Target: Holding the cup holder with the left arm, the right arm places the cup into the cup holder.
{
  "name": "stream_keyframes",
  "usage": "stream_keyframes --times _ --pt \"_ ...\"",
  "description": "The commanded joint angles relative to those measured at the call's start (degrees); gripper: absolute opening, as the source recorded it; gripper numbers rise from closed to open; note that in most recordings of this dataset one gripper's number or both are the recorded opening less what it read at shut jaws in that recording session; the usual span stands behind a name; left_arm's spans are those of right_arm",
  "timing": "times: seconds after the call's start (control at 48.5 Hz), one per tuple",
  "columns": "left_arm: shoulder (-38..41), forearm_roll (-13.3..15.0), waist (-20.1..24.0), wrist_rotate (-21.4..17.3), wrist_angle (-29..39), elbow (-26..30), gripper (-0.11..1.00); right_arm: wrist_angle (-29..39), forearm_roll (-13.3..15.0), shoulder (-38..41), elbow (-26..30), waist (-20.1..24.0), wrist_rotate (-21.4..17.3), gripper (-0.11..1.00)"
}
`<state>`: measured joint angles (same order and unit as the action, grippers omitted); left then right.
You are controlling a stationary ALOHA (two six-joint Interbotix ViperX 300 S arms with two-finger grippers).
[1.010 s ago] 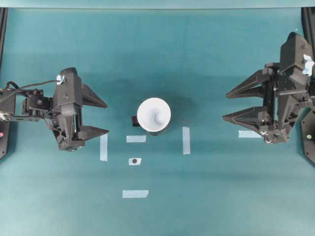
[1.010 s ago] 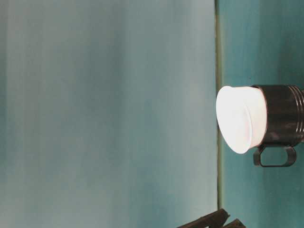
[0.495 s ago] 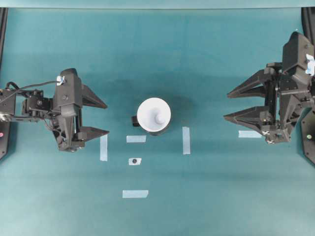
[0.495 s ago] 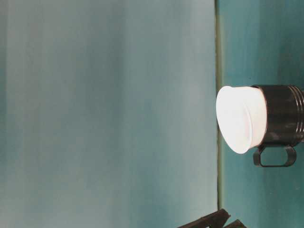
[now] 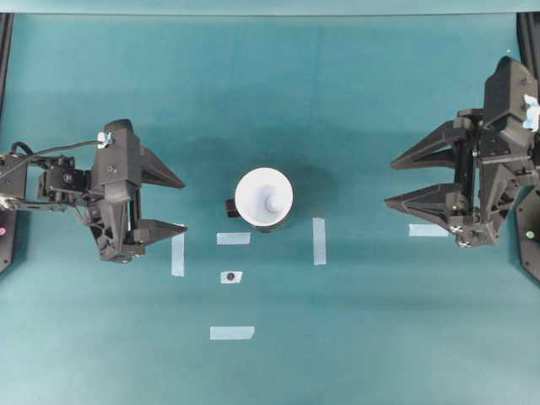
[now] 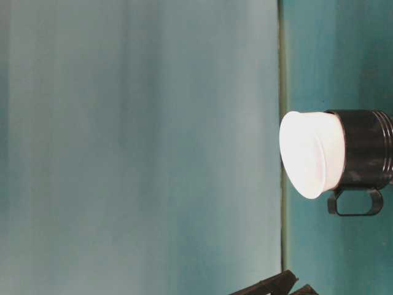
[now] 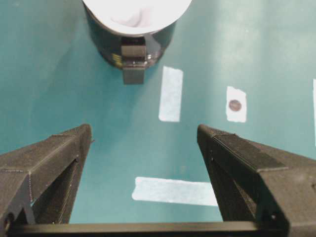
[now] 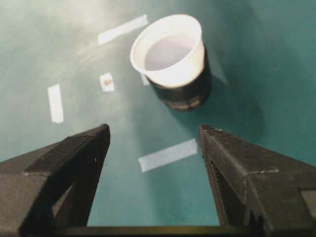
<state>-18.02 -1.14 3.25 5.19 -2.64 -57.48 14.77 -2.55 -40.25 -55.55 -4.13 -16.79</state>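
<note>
Cup: the cup [image 5: 264, 197] sits nested in the cup holder [image 6: 367, 149], rim up, its white upper part standing proud of the black wall; the taper appears to let it wedge and stay put with nothing gripping it
Cup holder: upright on the table [image 5: 354, 101] near the middle, between the two arms; its stubby handle [image 7: 133, 64] points toward the left arm's side, which would suit a steadying grip from there
Left hand: the left hand [image 5: 171, 203] is spread wide and empty, well apart from the holder; in its wrist view the fingers [image 7: 52, 158] frame bare table and tape strips, with the holder farther ahead
Right hand: the right hand [image 5: 396, 182] is likewise spread and empty, well off to the other side; its wrist view looks across at the seated cup [image 8: 169, 49]
Tape marks: pale strips [image 5: 319, 240] lie around the holder, probably marking a placement zone
Progress: judged from how things lie, the placing looks done, with no grip left on either item
</note>
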Motion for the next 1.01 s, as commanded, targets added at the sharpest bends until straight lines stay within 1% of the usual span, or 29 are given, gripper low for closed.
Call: stream_keyframes --times 0.0,0.989 --pt "-0.4 -0.1 -0.1 -0.1 -0.4 1.3 0.92 -0.3 0.1 -0.5 0.5 0.0 0.4 0.78" --pt "-0.4 -0.1 -0.2 0.0 -0.5 1.3 0.92 -0.3 0.1 -0.5 -0.1 -0.1 0.3 0.78"
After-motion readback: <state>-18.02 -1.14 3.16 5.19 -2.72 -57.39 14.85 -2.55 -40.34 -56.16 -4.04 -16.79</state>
